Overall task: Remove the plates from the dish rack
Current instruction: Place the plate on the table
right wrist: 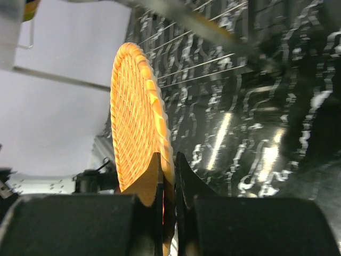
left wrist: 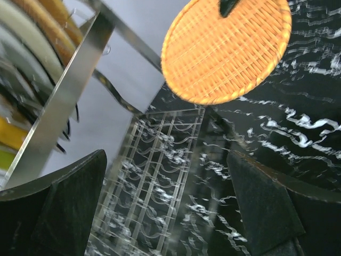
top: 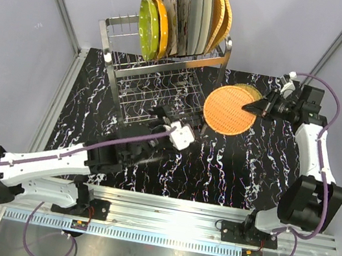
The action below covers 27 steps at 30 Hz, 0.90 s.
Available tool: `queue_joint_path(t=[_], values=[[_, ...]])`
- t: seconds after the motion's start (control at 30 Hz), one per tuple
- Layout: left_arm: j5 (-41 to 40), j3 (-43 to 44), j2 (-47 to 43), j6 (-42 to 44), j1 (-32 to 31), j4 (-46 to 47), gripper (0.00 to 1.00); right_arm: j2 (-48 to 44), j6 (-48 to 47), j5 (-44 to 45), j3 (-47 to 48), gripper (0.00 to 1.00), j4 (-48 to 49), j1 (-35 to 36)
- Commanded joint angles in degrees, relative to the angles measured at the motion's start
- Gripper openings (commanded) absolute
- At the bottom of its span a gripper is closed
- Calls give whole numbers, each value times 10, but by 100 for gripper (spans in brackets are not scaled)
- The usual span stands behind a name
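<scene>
No text, brand, number or sign readable in any view. Plates (top: 183,15) at 12 o'clock in the dish rack (top: 159,80): patterns only.

A round woven orange plate (top: 228,110) is gripped by its rim between the closed right jaws and reaches out from them toward the rack. The other plates (top: 183,18), lime-green, orange, floral, white and woven, stand on edge in a close row on top of the shiny two-tier wire dish rack (top: 161,67). The rack stands just ahead of the spread left jaws.
</scene>
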Motion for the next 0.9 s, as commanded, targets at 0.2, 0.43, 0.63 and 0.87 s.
queue_joint_path(t=[0.2, 0.43, 0.63, 0.87], values=[[-70, 15, -66, -254, 33, -20, 99, 51, -55, 91, 60, 0, 36, -29], [-88, 4, -111, -336, 41, -44, 99, 124, -31, 151, 103, 0, 89, -31], [-103, -4, -134, -395, 41, -72, 99, 208, -10, 200, 165, 0, 109, -32], [-115, -7, -151, -436, 41, -97, 99, 343, 17, 247, 282, 0, 113, -32]])
